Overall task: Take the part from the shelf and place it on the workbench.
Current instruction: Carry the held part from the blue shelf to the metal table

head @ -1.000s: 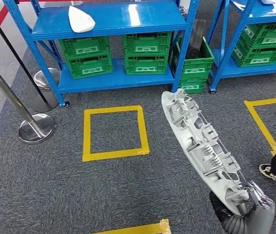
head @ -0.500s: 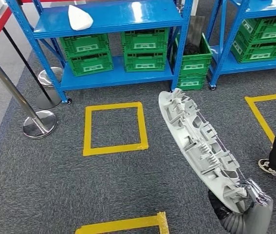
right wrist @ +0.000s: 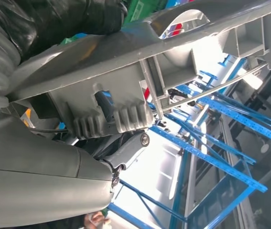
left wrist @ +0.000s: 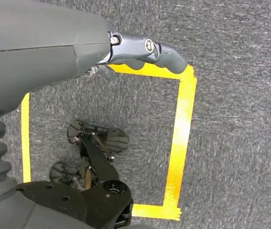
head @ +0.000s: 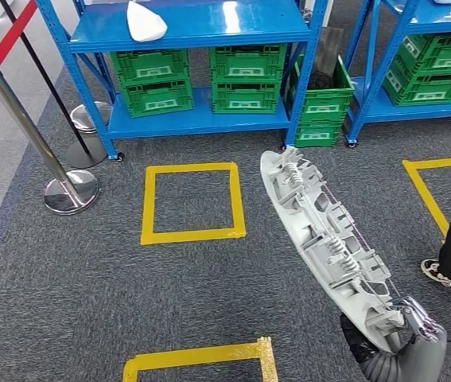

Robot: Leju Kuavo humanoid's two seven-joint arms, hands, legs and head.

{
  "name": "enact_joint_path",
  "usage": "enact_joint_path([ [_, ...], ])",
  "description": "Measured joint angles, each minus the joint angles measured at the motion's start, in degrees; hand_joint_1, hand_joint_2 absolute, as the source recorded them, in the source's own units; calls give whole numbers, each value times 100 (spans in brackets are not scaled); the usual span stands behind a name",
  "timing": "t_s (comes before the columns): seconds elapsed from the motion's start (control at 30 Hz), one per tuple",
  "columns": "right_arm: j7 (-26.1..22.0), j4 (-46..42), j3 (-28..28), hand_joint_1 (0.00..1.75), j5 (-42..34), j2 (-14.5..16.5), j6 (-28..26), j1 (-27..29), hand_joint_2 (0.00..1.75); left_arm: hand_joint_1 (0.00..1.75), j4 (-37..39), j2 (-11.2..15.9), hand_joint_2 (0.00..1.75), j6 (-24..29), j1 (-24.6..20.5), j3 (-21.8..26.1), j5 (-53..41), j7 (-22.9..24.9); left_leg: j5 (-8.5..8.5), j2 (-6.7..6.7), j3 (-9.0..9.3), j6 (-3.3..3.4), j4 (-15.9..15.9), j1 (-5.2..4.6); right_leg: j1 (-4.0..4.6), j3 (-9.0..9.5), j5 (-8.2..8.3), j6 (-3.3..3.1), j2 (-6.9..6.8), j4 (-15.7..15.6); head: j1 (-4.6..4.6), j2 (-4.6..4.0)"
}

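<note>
A long grey ribbed plastic part (head: 324, 239) slants up over the carpet in the head view, its far end toward the blue shelf (head: 199, 24). My right hand (head: 406, 346) grips its near end at the lower right. In the right wrist view the part's underside (right wrist: 134, 95) lies against my right hand (right wrist: 47, 171). A second, white part (head: 145, 20) lies on the shelf's upper board. My left hand (left wrist: 90, 47) hangs above the carpet with its thumb out and holds nothing.
Green crates (head: 246, 79) fill the shelf's lower board, and another blue shelf (head: 367, 72) stands to the right. A chrome stanchion (head: 69, 191) stands at left. Yellow tape squares (head: 192, 235) mark the carpet. A person's shoe (head: 436, 272) is at the right edge.
The whole picture has shifted up and a little right, so the camera has moved. More of the near yellow tape shows at the bottom. The part stays in my right hand.
</note>
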Motion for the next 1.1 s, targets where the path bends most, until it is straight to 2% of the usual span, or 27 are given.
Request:
enact_joint_path([
  [0.03,-4,-1,0,175,-20,0,1,0,175,0,0,2,175,0,-2,-1,-3,0,-2,-6,-37,-32,54,1,-1,179,84,-3,8,-344,7,0],
  [0.07,-9,-4,0,175,-45,0,2,3,175,0,0,5,175,0,-4,-2,-3,0,1,-12,-67,-70,94,-3,3,288,117,-34,17,-570,9,0],
  [0.1,-14,-8,-1,175,-62,-1,3,11,175,0,0,8,175,0,-6,-3,-2,0,11,-17,-88,-109,114,-10,17,305,92,-79,27,-640,8,0],
  [0.2,-24,-14,-15,175,-88,-4,7,33,175,0,0,1,175,0,1,-7,-2,0,15,-27,-129,-210,151,3,29,257,168,-245,17,-635,-2,0],
  [0.23,-22,-14,-21,175,-91,-4,10,33,175,0,0,-2,175,0,4,-8,-1,0,-81,-29,-176,-240,257,11,23,252,201,-295,8,-642,-16,0],
  [0.3,-19,-15,-29,175,-90,-4,19,36,175,0,0,-5,175,0,2,-9,3,0,-471,-32,-399,-288,813,20,16,221,260,-361,-9,-645,-62,0],
  [0.37,-15,-15,-37,175,-90,-4,22,44,175,0,1,-7,175,0,3,-9,5,0,-838,-32,-680,-308,1567,22,30,167,304,-379,-15,-637,-86,0],
  [0.4,-14,-15,-40,175,-90,-4,23,46,175,0,1,-9,175,0,8,-9,5,0,-879,-32,-727,-301,1755,21,39,144,319,-381,-15,-634,-90,0],
  [0.43,-14,-15,-43,175,-89,-4,25,47,175,0,1,-11,175,0,12,-9,5,0,-804,-32,-670,-282,1713,20,51,131,328,-381,-14,-632,-91,0],
  [0.47,-14,-15,-45,175,-88,-4,27,47,175,0,1,-13,175,0,16,-9,5,0,-634,-33,-512,-248,1441,15,64,127,334,-379,-13,-630,-92,0],
  [0.53,-11,-15,-51,175,-84,-4,39,45,175,0,1,-5,175,0,13,-9,5,0,-279,-37,-88,-144,627,-12,89,126,341,-365,-14,-626,-87,0],
  [0.57,-10,-15,-55,175,-80,-4,48,41,175,0,1,-2,175,0,8,-10,5,-2,-190,-38,52,-98,319,-29,95,112,350,-348,-13,-619,-85,0],
  [0.6,-8,-15,-57,175,-78,-4,59,38,175,0,2,1,175,0,6,-10,5,-3,-159,-38,117,-98,140,-38,104,86,353,-340,-12,-605,-79,0],
  [0.7,5,-15,-60,175,-73,-4,99,46,175,0,2,-4,175,0,14,-12,6,-8,-150,-38,96,-180,55,-49,99,21,367,-324,-12,-580,-69,0],
  [0.73,8,-15,-60,175,-71,-4,110,52,175,0,2,-7,175,0,18,-13,7,-9,-147,-38,89,-175,58,-56,90,17,378,-310,-14,-587,-67,0],
  [0.93,8,-15,-61,175,-77,-4,126,105,175,0,2,-15,175,2,2,-20,5,-11,-122,-38,59,-119,73,-87,58,14,439,-224,-8,-637,-67,0],
  [1.1,2,-15,-70,175,-107,-4,197,152,175,0,1,-21,175,2,-3,-25,2,-9,-112,-37,10,-20,116,-118,28,-4,491,-140,-6,-665,-73,0],
])
